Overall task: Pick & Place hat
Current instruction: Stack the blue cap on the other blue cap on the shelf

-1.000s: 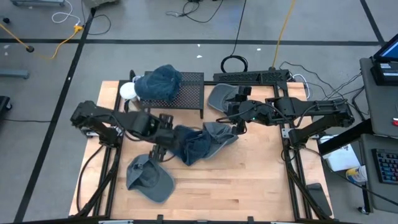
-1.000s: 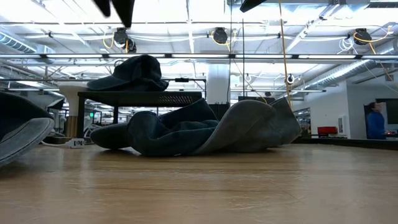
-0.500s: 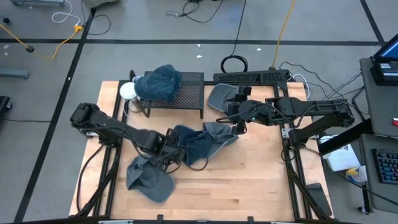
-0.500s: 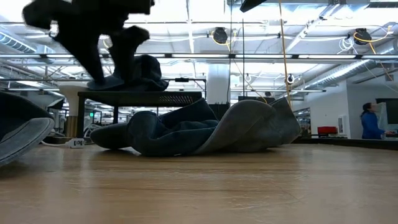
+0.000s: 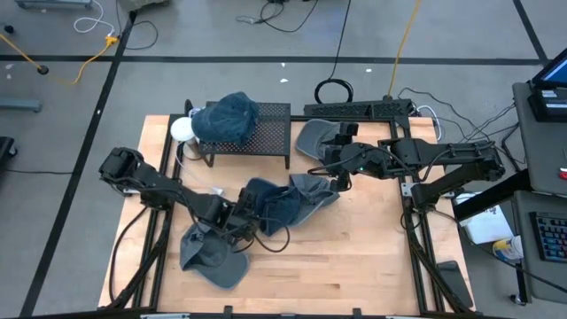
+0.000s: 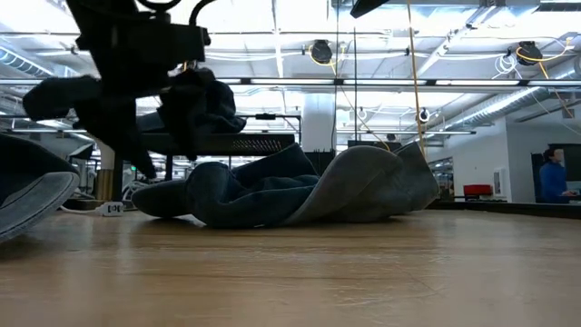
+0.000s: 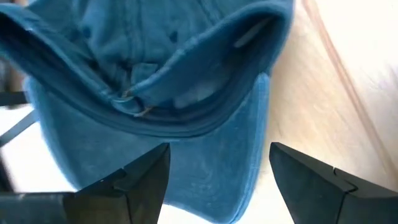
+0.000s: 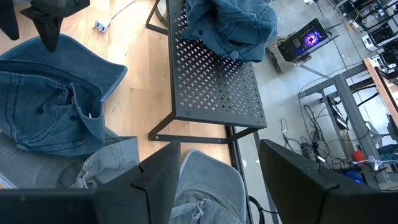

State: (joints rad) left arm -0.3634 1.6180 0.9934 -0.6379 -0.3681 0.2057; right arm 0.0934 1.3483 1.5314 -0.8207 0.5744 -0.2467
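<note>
The left end effector is held low over the tabletop, fingers apart and empty — directly ahead of it lies the blue hat, brim toward the fingers, in the heap at mid-table. The right end effector, also spread and empty, is parked farther off near the rack, so the left arm is judged the nearer.

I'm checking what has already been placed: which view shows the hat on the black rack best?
The right wrist view: the hat lies on the perforated rack. The high view shows it smaller; the low view partly hides it behind the left arm; the left wrist view misses it.
</note>
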